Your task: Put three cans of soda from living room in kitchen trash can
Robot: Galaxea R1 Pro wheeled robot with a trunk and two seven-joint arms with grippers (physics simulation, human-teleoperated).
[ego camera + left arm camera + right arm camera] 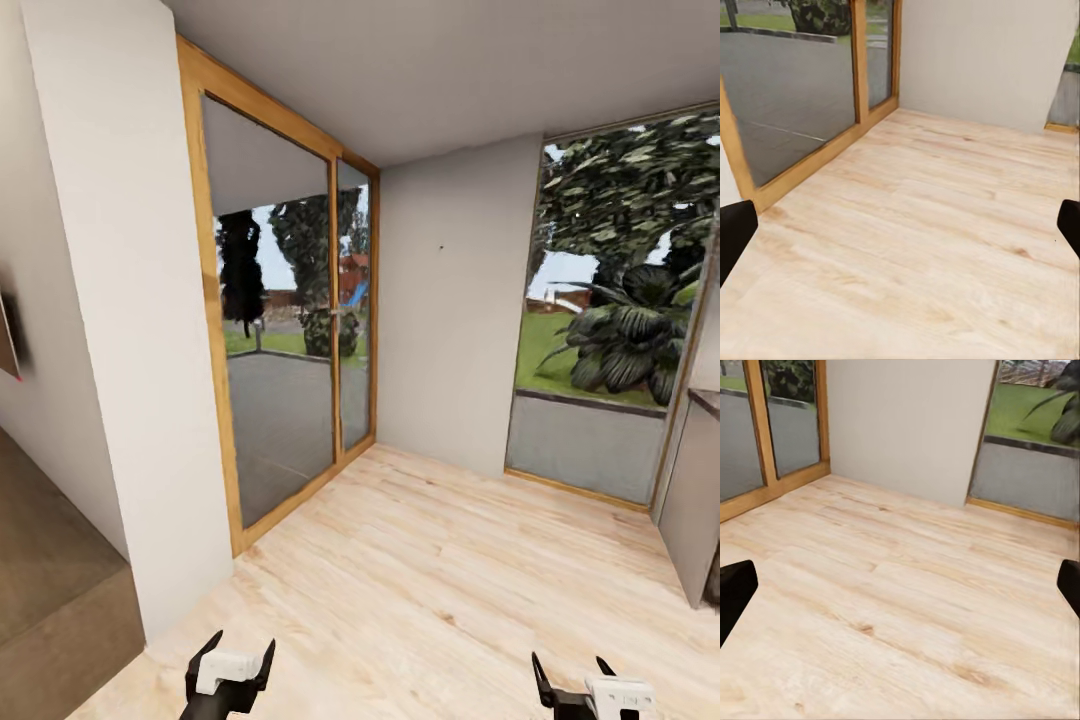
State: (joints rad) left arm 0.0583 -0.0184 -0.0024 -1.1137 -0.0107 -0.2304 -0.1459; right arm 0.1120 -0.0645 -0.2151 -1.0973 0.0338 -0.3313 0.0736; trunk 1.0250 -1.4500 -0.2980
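Note:
No soda can and no trash can is in sight here. My left gripper [234, 650] hangs low at the head view's bottom left, open, with nothing between its black fingers [735, 229]. My right gripper [572, 672] sits at the bottom right, also open and empty, its fingers [735, 589] spread wide over the pale wood floor [430, 560].
A wood-framed glass sliding door [285, 320] stands ahead on the left, next to a white wall corner [130, 330]. A large window [610, 300] with plants outside is at the right. A grey cabinet [695, 500] edges in at far right. A raised brown block [50, 580] lies left.

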